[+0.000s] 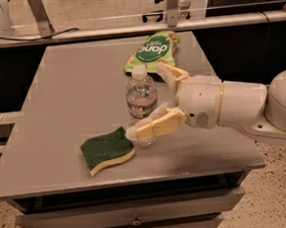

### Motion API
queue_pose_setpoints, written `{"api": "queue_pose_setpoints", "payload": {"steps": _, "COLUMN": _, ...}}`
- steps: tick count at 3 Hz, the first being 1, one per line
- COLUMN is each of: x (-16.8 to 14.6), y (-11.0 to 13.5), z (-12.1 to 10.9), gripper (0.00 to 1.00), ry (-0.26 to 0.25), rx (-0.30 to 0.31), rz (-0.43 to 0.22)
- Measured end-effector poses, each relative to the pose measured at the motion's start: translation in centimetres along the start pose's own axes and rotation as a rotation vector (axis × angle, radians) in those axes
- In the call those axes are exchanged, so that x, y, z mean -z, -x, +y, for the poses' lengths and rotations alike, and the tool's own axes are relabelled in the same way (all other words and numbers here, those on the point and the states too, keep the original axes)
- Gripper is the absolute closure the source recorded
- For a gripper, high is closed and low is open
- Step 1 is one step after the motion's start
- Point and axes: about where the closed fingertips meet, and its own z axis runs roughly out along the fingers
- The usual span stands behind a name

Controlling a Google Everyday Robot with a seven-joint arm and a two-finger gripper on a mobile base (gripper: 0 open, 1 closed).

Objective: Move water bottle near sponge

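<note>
The water bottle [141,100], clear with a white cap and a white-and-red label band, stands upright on the grey table [72,92]. The sponge [106,149], dark green over pale yellow, lies just left of and in front of the bottle, nearly touching its base. My gripper [146,100] reaches in from the right and is open. One finger [156,125] passes in front of the bottle's lower part. The other finger [171,74] is behind and to the right of the bottle, clear of it.
A glossy light-green snack pouch [153,51] lies at the back of the table behind the bottle. My white arm [231,106] hangs over the table's right side. Metal frame legs and a rail stand behind the table, and drawers are below its front edge.
</note>
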Motion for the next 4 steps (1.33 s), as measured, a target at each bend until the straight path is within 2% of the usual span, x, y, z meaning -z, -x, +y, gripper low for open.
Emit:
{"api": "queue_pose_setpoints", "payload": {"steps": 1, "x": 0.7, "y": -0.1, "z": -0.4, "gripper": 0.0, "ry": -0.016, "rx": 0.013, "rz": 0.014}}
{"api": "queue_pose_setpoints", "payload": {"steps": 2, "x": 3.2, "y": -1.1, "z": -2.3, "gripper": 0.0, "ry": -0.076, "rx": 0.022, "rz": 0.047}}
{"api": "queue_pose_setpoints", "payload": {"steps": 4, "x": 12.6, "y": -4.1, "z": -8.4, "gripper": 0.0, "ry": -0.234, "rx": 0.041, "rz": 0.105}}
